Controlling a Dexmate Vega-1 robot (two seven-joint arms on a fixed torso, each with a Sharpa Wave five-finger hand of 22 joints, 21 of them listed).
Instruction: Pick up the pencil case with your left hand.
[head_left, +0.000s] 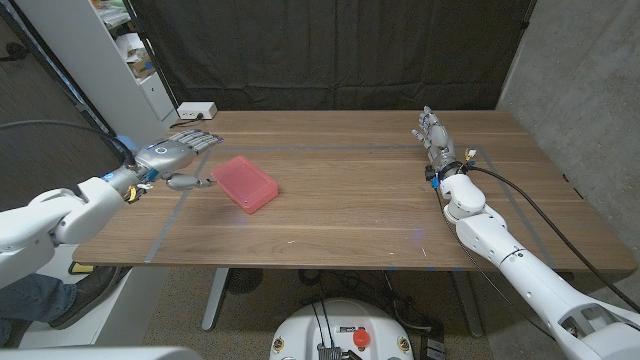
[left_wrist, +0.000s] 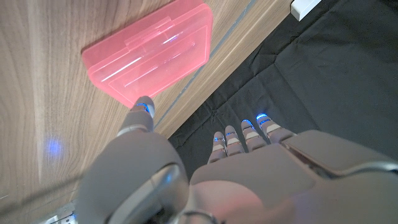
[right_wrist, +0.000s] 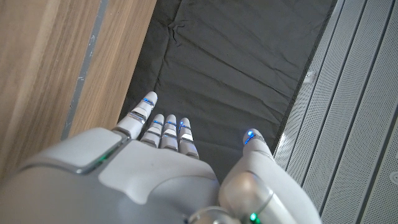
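Observation:
A pink translucent pencil case (head_left: 246, 182) lies flat on the wooden table (head_left: 350, 215), left of the middle. My left hand (head_left: 176, 160) hovers just to its left with fingers apart and nothing held; its thumb reaches toward the case's near corner, a small gap away. In the left wrist view the thumb tip (left_wrist: 144, 107) sits right by the edge of the pencil case (left_wrist: 152, 51). My right hand (head_left: 436, 136) stands at the table's right side, fingers straight and holding nothing, and its palm (right_wrist: 155, 168) shows in the right wrist view.
A white power strip (head_left: 196, 109) sits at the table's far left corner, next to a white shelf unit (head_left: 130, 55). A black curtain hangs behind the table. Thin tape lines (head_left: 170, 222) mark the tabletop. A cable runs along my right arm.

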